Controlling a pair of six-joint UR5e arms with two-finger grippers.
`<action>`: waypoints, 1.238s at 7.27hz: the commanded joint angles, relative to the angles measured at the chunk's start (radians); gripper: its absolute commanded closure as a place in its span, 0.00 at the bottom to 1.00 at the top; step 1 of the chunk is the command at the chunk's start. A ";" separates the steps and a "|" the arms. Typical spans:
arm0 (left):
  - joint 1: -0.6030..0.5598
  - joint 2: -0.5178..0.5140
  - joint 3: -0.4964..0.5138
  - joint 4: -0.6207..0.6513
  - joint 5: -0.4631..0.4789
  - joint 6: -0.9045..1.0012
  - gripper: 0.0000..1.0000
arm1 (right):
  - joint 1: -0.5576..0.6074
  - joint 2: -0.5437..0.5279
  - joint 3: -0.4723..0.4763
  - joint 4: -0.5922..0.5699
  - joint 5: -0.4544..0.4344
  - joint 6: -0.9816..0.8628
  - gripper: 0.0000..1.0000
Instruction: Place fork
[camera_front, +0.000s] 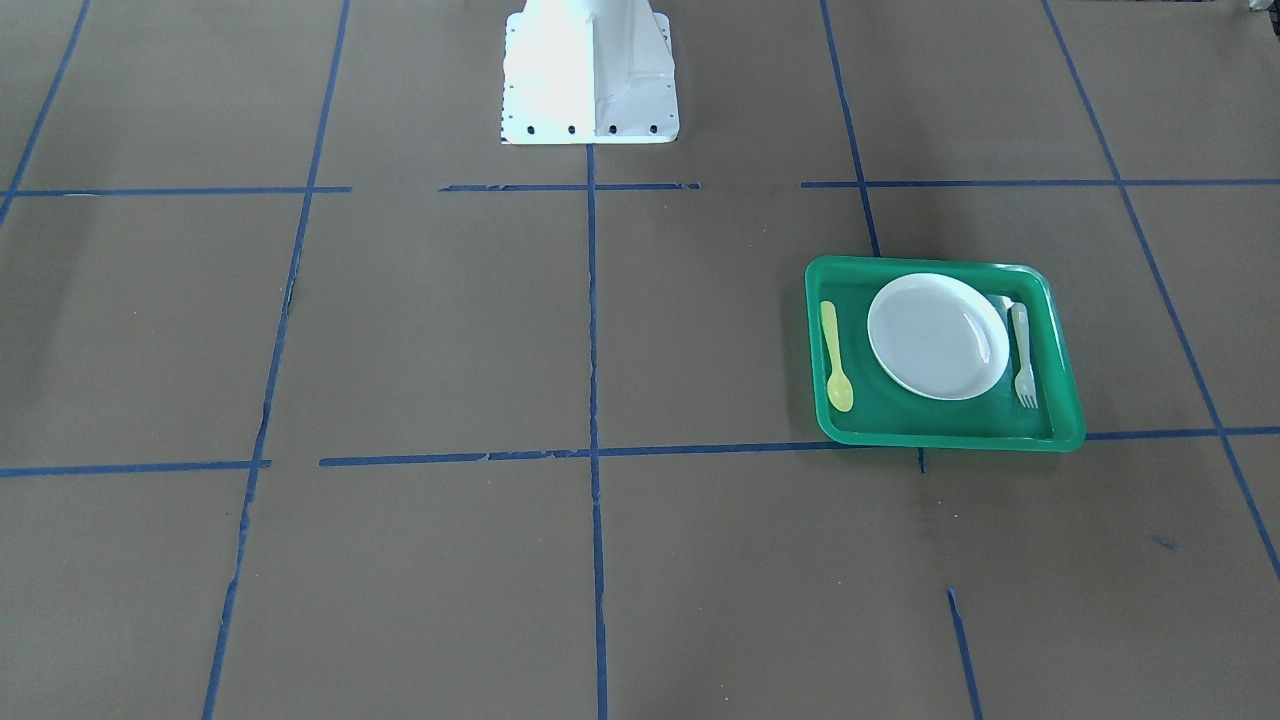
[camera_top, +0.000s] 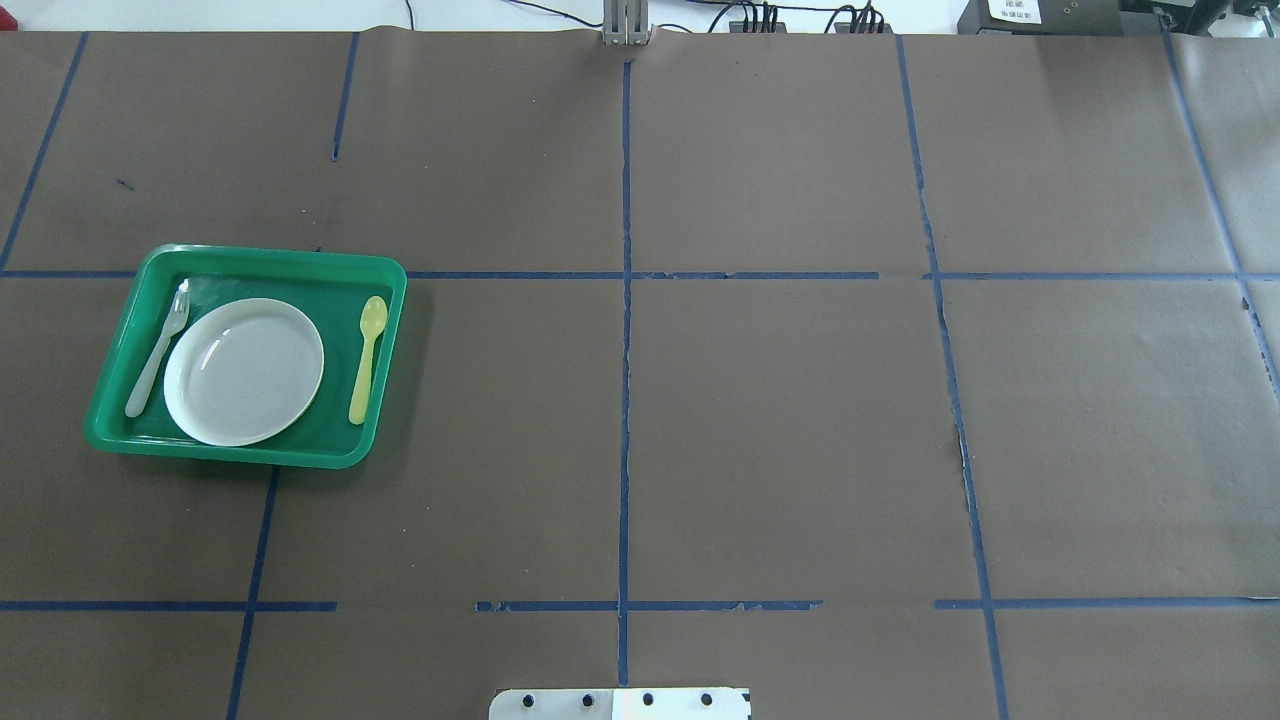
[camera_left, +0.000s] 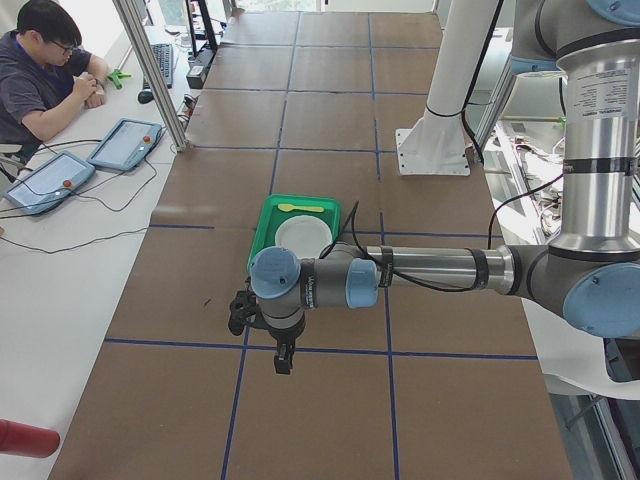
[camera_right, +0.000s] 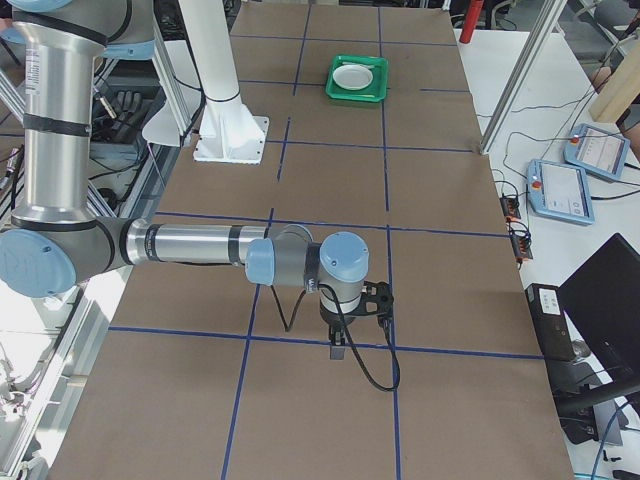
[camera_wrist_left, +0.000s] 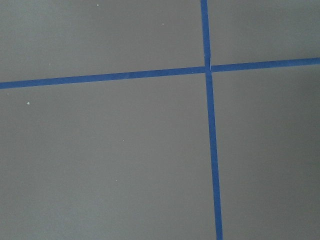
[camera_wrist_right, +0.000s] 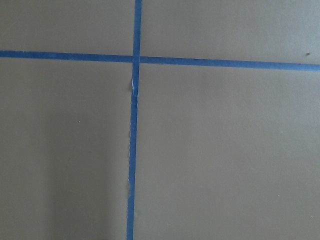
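Well apart from L claw (camera_left: 283, 362): fork (camera_top: 157, 347) in tray (camera_top: 270, 258).

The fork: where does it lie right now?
Overhead view: the fork lies in the green tray on the view's left, just left of the white plate; the yellow spoon lies on the plate's right.

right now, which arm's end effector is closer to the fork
Left. The left end effector hangs a short way from the green tray holding the fork; the right end effector is toward the table's opposite end, far from it.
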 joint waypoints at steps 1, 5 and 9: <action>-0.002 0.001 -0.001 0.000 0.000 0.000 0.00 | 0.000 0.000 0.000 0.000 0.000 -0.001 0.00; 0.000 0.001 -0.001 0.000 0.000 0.000 0.00 | 0.000 0.000 0.000 0.000 0.000 -0.001 0.00; -0.020 0.001 -0.009 -0.002 -0.001 0.008 0.00 | 0.000 0.000 0.000 0.000 0.000 -0.001 0.00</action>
